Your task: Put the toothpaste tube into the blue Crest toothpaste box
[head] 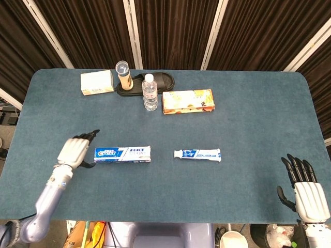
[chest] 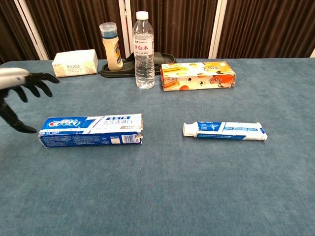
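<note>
Head view: the left hand is being held just beside the left end of the blue toothpaste box, its fingers spread apart and nothing being gripped, while the right hand is being kept at the table's near right corner, fingers likewise spread and empty. The toothpaste tube is being left lying flat to the right of the box, apart from it, cap pointing toward the box, and both are being kept well clear of the water bottle behind.
</note>
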Robot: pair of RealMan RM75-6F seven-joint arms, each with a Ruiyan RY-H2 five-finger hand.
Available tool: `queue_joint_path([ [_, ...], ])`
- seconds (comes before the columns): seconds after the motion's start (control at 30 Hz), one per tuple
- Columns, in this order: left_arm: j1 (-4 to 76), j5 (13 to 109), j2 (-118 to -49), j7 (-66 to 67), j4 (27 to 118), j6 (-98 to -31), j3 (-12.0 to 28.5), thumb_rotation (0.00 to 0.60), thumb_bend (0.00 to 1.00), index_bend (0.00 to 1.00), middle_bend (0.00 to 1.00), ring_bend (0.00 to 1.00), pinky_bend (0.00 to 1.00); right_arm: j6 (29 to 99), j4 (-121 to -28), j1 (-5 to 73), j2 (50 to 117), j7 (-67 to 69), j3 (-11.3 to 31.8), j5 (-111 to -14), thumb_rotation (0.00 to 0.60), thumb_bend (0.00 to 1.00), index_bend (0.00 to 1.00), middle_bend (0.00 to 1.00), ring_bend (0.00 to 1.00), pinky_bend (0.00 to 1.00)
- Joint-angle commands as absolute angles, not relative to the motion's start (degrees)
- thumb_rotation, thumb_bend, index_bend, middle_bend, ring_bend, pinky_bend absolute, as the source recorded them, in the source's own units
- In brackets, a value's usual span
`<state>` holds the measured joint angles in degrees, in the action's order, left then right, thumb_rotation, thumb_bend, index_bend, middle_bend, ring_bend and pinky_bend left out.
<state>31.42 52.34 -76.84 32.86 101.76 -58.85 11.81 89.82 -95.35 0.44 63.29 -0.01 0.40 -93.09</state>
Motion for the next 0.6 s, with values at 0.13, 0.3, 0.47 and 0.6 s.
queue_joint_path([
  [0.13, 35.6, 45.44, -81.72, 38.14, 99.43, -58.75, 11.82, 0.6, 0.09, 0.12, 0.24, 0.22, 0.28, 89.85, -95.32, 0.46, 63.25, 0.47, 0.42, -93.15, 0.6, 0.43, 0.0, 0.0, 0.0, 0.0],
  [0.3, 37.26, 43.7, -84.4, 39.37, 97.85, -59.34, 11.56, 0.6, 0.12, 0.15, 0.28, 0.27, 0.31, 89.68, -95.57, 0.51, 63.17, 0.7, 0.47, -92.94, 0.6, 0.43, 0.0, 0.0, 0.0, 0.0],
  [0.47, 38.38, 43.03, -87.16, 39.46, 95.87, -59.91, 11.26, 0.6, 0.14, 0.18, 0.31, 0.3, 0.34, 89.66, -95.59, 0.54, 63.19, 0.8, 0.45, -93.03, 0.6, 0.43, 0.0, 0.0, 0.0, 0.0],
  [0.6, 39.19, 43.41, -89.26, 39.07, 94.28, -60.49, 11.2, 0.6, 0.16, 0.21, 0.35, 0.33, 0.36, 89.67, -95.62, 0.52, 63.13, 0.93, 0.39, -93.09, 0.6, 0.43, 0.0, 0.0, 0.0, 0.0],
])
